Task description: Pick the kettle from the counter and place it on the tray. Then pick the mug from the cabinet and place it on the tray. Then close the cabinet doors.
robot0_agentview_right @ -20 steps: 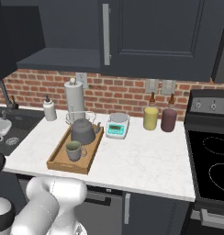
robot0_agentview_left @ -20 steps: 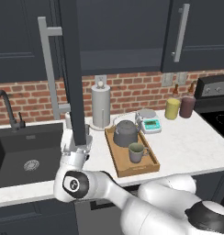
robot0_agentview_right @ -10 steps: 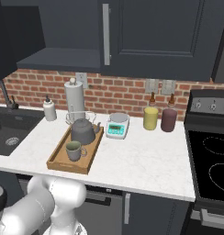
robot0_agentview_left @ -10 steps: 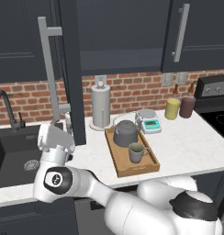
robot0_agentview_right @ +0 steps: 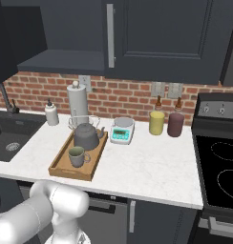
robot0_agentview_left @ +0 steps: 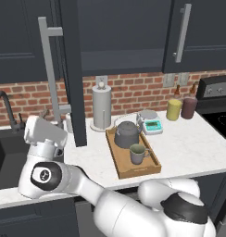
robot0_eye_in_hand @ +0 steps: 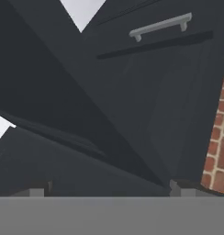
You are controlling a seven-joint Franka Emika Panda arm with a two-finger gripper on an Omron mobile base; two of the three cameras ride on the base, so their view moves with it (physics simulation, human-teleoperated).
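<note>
1. The hand point(robot0_eye_in_hand: 109, 192) shows as two small light-grey tips at the bottom of the hand view, set wide apart with nothing between them; it is open and holds nothing.
2. In the left base view the white wrist block stands at about 9 o'clock, raised above the dark inset sink point(robot0_agentview_left: 6, 155) and beside the open tall dark navy panelled cabinet door point(robot0_agentview_left: 72, 69) with its long light-grey bar handle point(robot0_agentview_left: 49, 69).
3. In the hand view, dark navy panels lie ahead, with a light-grey bar handle point(robot0_eye_in_hand: 160, 26) at 1 o'clock and red brick at 4 o'clock.
4. The rectangular light-brown wooden tray point(robot0_agentview_left: 116, 158) point(robot0_agentview_right: 58, 167) lies on the white marbled stone table point(robot0_agentview_left: 189, 146) point(robot0_agentview_right: 152, 162), near the middle of the left base view.
5. The squat dark grey metal kettle point(robot0_agentview_left: 127, 134) point(robot0_agentview_right: 86, 136) sits on the tray's far end.
6. The small grey-green ceramic mug point(robot0_agentview_left: 137, 153) point(robot0_agentview_right: 77, 156) stands on the tray just in front of the kettle.
7. The dark navy upper wall cabinet point(robot0_agentview_right: 66, 61) stands open, its flat shelf showing at 11 o'clock in the right base view.
8. A tall white paper-towel roll point(robot0_agentview_left: 101, 107) point(robot0_agentview_right: 78, 102) stands behind the tray.
9. A small grey scale with teal display point(robot0_agentview_left: 150, 123) point(robot0_agentview_right: 121, 131) lies at the tray's 2 o'clock.
10. A yellow jar point(robot0_agentview_left: 173, 109) point(robot0_agentview_right: 156, 122) and a dark maroon jar point(robot0_agentview_left: 189, 107) point(robot0_agentview_right: 175, 124) stand side by side against the brick wall.
</note>
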